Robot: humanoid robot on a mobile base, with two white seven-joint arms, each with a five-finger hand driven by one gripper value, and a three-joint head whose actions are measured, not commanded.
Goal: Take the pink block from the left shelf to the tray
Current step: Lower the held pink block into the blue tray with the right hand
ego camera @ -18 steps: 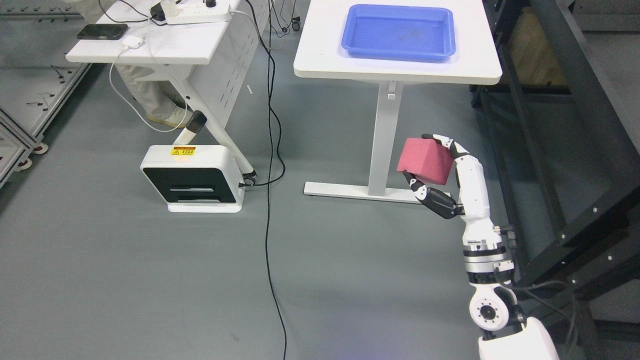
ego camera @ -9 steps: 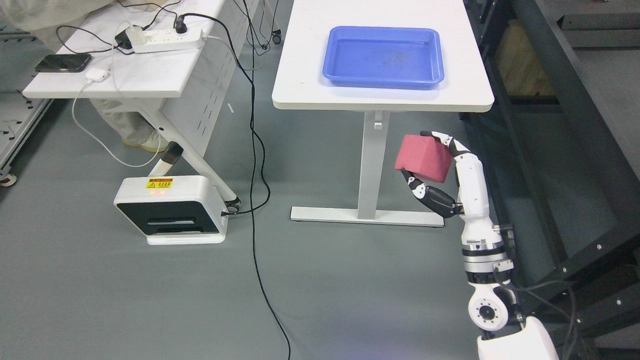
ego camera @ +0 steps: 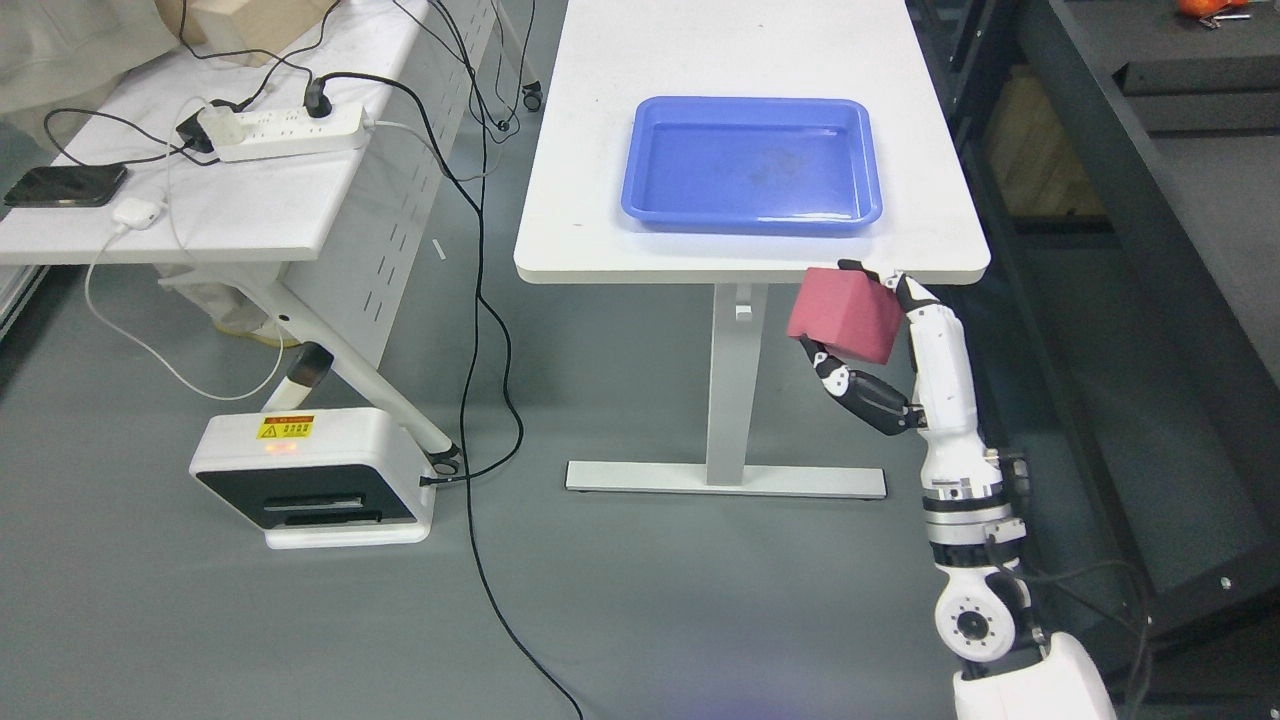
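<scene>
My right hand comes up from the lower right and is shut on a pink block, fingers over its top and thumb under it. The block hangs in the air just below the front right edge of a white table. A blue tray lies on that table, above and a little left of the block, and nothing lies in it. My left arm does not show.
A dark shelf frame runs along the right side. At left stands a second white table with a power strip, a phone and cables. A white floor unit and a black cable lie on the grey floor.
The whole picture has shifted: the camera has come closer to the tray table, which now sits lower and larger. The hand still holds the pink block in the same grasp.
</scene>
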